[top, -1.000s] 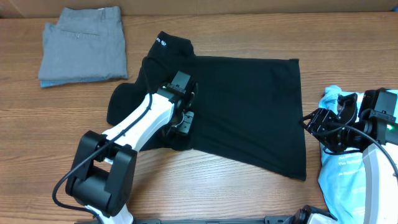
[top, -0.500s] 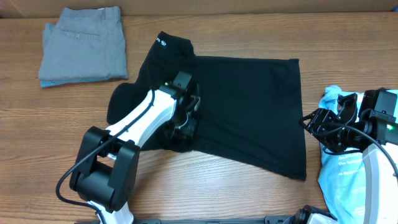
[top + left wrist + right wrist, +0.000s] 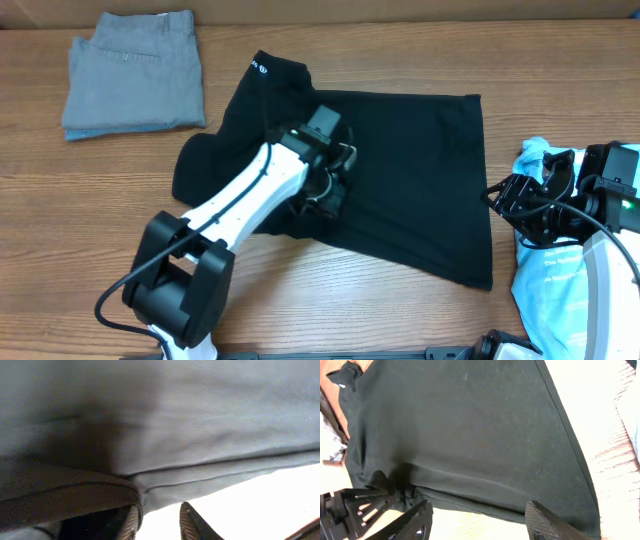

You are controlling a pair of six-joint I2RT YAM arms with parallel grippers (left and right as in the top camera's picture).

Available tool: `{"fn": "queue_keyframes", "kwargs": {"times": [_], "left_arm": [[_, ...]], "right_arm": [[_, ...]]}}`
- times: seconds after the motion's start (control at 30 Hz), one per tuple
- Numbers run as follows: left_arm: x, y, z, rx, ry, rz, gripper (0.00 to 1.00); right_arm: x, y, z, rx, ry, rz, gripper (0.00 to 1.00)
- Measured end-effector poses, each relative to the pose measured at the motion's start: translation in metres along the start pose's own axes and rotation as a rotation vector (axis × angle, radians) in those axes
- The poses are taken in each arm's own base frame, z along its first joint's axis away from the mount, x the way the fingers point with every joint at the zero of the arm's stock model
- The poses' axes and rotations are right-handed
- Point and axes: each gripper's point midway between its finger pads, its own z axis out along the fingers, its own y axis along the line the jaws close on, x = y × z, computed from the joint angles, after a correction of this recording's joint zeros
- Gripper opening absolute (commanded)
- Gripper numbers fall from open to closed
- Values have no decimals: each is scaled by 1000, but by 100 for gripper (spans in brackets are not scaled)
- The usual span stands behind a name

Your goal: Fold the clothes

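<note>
Overhead: wooden table (image 3: 60, 220), 2 robot arms, 3 garments.

1 black shirt (image 3: 420, 180) lies spread mid-table, collar w/ small white logo toward the far edge, one sleeve out to the L. Its R hem runs straight. The near hem slants down to the R corner, and the near-L part is bunched under the L arm.

1 folded grey pants (image 3: 135, 70) sits at the far-L corner, apart from the shirt. 1 light blue tee (image 3: 550, 290) lies crumpled at the R edge, partly under the R arm.

Bare wood shows at L below the pants, along the near edge, and in a narrow strip btwn the shirt's R hem and the tee.

The left gripper (image 3: 330, 190) is low on the shirt's L half. In the wrist view its fingers (image 3: 192, 522) sit a little apart w/ a folded hem at one tip. Can't tell if it's pinched.

The right gripper (image 3: 520, 205) is just R of the shirt's hem, fingers (image 3: 417, 520) spread wide, holding nothing.
</note>
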Motion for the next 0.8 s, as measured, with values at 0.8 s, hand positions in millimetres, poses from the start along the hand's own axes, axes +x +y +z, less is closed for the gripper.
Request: {"fn": "queue_keyframes", "kwargs": {"times": [0.8], "left_arm": [[-20, 95, -48, -400, -72, -120, 48]], "right_arm": [[0, 0, 0, 0, 0, 0, 63]]}}
